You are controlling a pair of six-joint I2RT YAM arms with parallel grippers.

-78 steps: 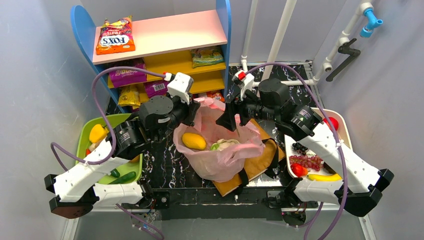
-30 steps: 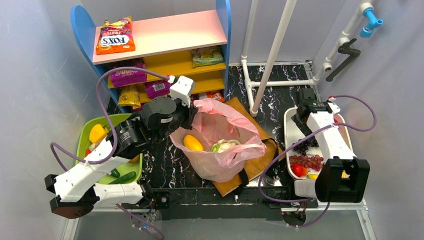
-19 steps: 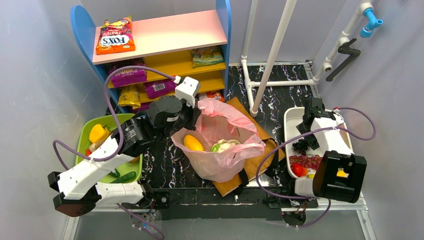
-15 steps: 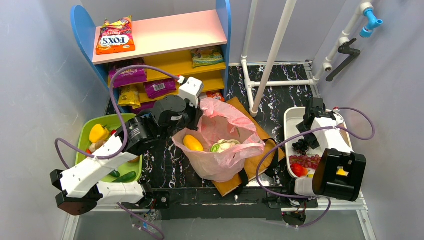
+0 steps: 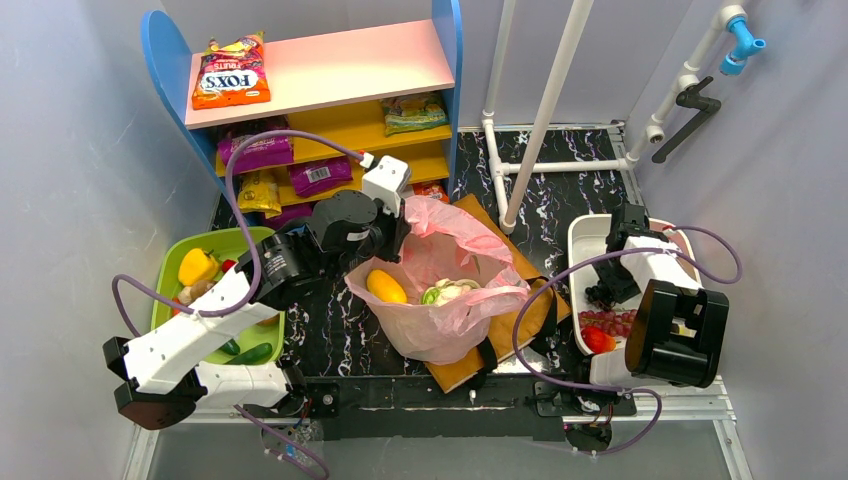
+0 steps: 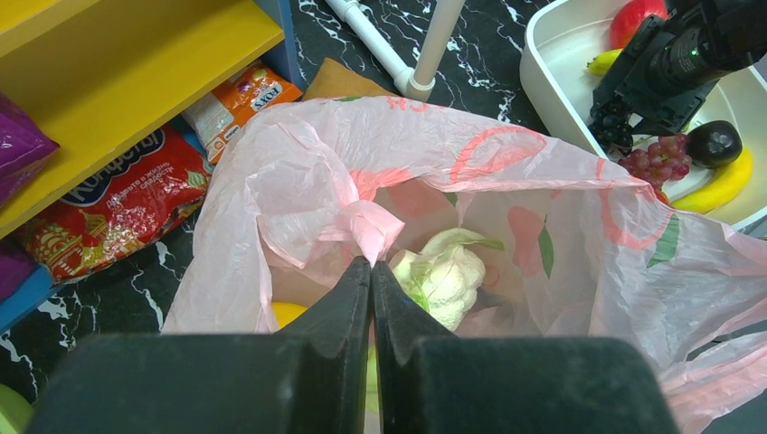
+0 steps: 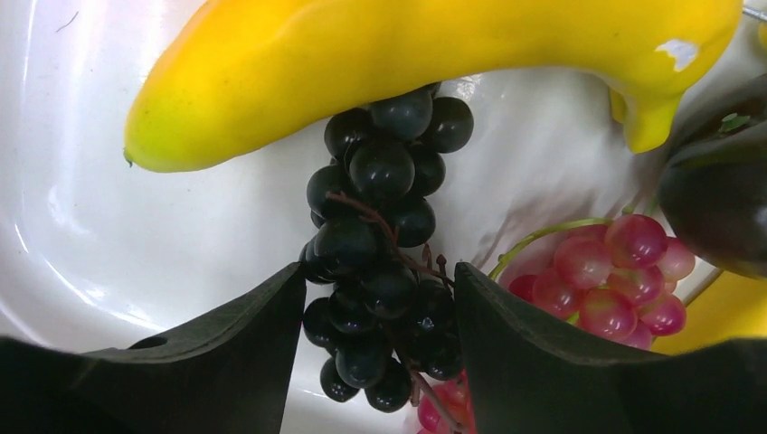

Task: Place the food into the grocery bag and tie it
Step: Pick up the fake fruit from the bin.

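Grapes, a dark bunch in the white tray, lie between the right gripper's parted fingers. Their long axis runs ahead under the banana. The left gripper, clenched, pinches the pink grocery bag, well apart.

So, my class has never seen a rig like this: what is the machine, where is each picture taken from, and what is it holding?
It is two white robot arms at a black marbled table. One picture looks down from above; the other two come from a camera on each wrist. In the middle a pink plastic bag lies on a brown paper bag, with a yellow fruit and a pale cauliflower inside. The left gripper is shut, pinching the pink bag's rim. The right gripper is open, fingers either side of a dark grape bunch in a white tray, beside a yellow banana and red grapes. A green tray and shelf hold more food.
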